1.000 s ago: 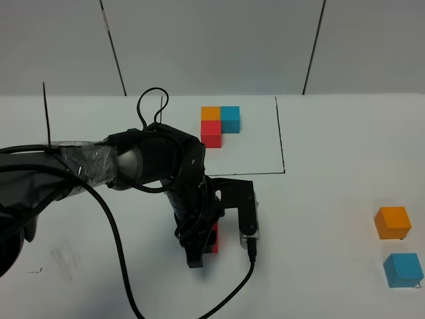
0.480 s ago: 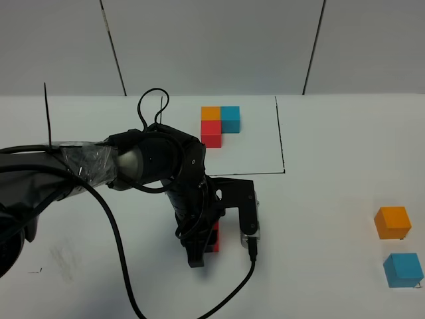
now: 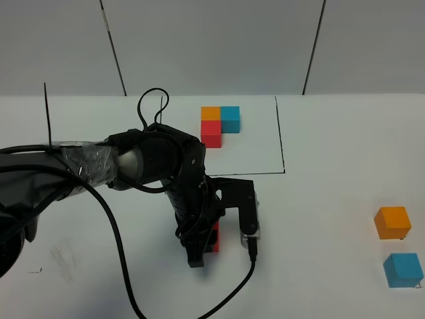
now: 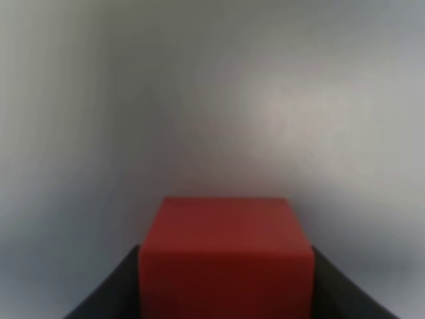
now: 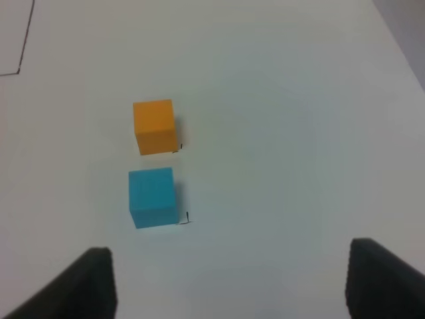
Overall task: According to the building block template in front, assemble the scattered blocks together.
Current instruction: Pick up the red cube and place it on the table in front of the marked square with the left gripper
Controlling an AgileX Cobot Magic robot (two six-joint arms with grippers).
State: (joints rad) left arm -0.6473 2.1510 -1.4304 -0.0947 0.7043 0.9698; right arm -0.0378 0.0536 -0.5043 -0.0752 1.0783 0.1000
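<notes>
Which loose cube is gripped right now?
The red cube, clamped in the left gripper. The orange cube and the blue cube sit free at far right, held by nothing.

orange cube point(image 5: 154, 126) nr blue cube point(image 5: 153, 197), not touching | R end effector point(image 5: 232, 269) jaws apart, over wht tabletop point(image 5: 299, 133)

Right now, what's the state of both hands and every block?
left hand, shut on the red block
red block, gripped, away from the other loose blocks
right hand, open, empty
orange block, loose, untouched
blue block, loose, beside the orange block, not touching it
template, three cubes joined in an L, untouched
</notes>
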